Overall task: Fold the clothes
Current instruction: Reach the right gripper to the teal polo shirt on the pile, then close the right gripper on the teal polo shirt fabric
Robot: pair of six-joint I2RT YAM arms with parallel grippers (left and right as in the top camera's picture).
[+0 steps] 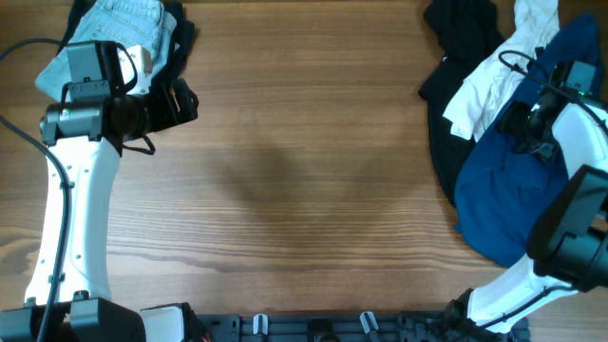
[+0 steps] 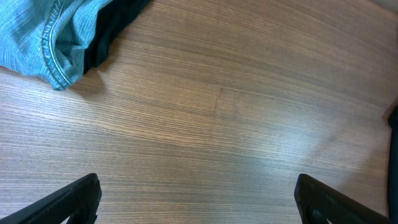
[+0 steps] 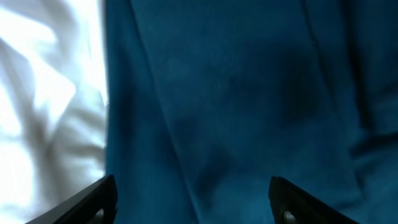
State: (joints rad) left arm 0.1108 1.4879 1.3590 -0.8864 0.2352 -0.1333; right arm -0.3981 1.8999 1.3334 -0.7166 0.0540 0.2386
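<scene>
The clothes lie in a heap at the table's right edge. A deep-blue shirt [image 1: 502, 201] is nearest the front, a white garment [image 1: 486, 91] lies beside it, and a black one [image 1: 464, 28] is behind. My right gripper [image 1: 524, 123] is down on the heap. In the right wrist view its jaws [image 3: 193, 182] stand apart, close over blue fabric [image 3: 236, 99], with white cloth [image 3: 43, 93] to the left. My left gripper [image 1: 186, 103] hovers at the far left, open over bare wood [image 2: 198, 183].
A light-blue denim piece [image 1: 123, 19] [image 2: 43, 37] with a black garment [image 1: 180, 47] [image 2: 112, 28] beside it lies at the back left corner, just behind the left gripper. The wooden table [image 1: 304, 171] stretches between the two arms.
</scene>
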